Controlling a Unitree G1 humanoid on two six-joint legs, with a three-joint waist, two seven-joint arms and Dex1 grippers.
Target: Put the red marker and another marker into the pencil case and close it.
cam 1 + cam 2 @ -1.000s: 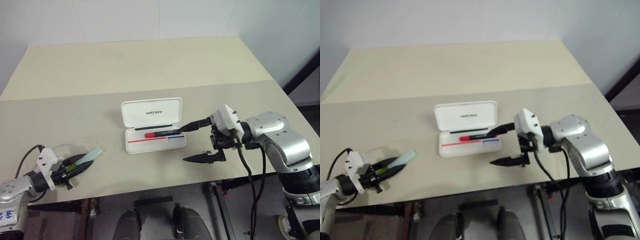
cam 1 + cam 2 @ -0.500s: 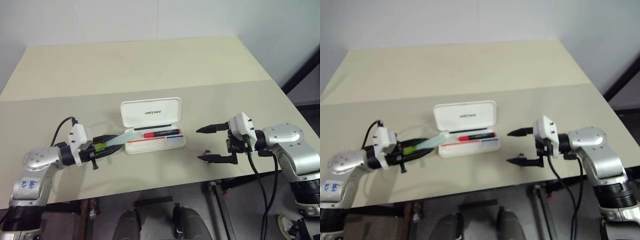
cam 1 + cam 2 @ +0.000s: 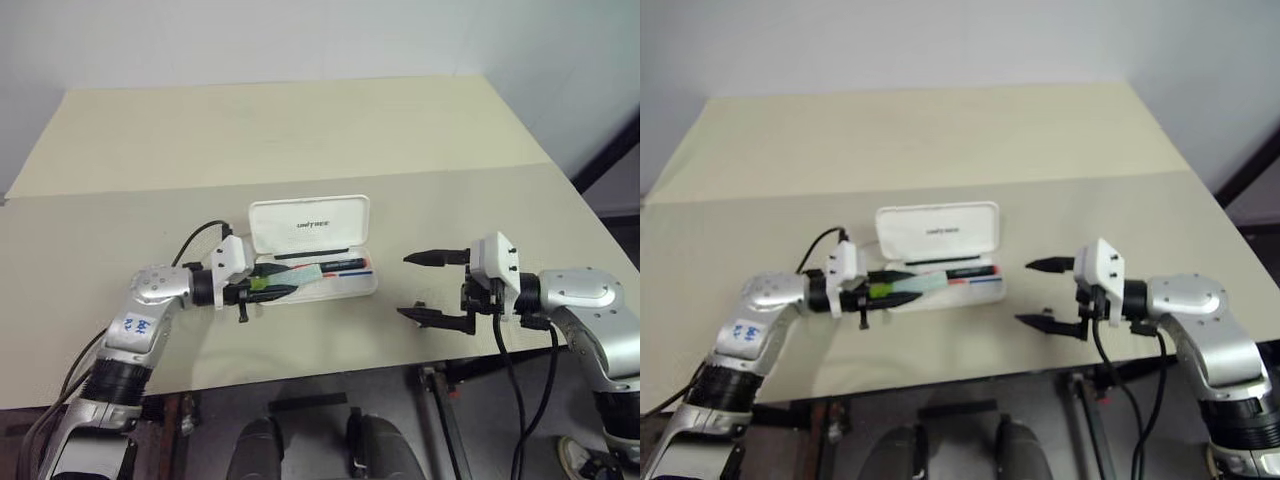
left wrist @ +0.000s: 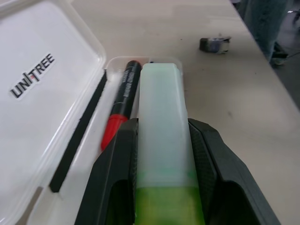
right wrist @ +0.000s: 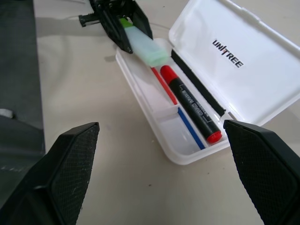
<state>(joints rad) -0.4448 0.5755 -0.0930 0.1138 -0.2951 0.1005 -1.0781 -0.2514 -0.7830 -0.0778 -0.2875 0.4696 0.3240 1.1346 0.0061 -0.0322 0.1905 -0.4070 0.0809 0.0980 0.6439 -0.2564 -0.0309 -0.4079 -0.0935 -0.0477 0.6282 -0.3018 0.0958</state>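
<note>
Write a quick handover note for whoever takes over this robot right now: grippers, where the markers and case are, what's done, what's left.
Left gripper: shut on the green marker, holding it over the tray of the open pencil case, tip pointing along the tray.
Right gripper: open and holding nothing, beside the case's right end, apart from it.
Red marker: lying in the tray, next to the hinge.
Case: on the table, lid standing open.
Done: red marker is in.
Left: lower and release the green marker into the tray beside the red one, pull the left gripper out, then fold the lid down and press it shut.
</note>
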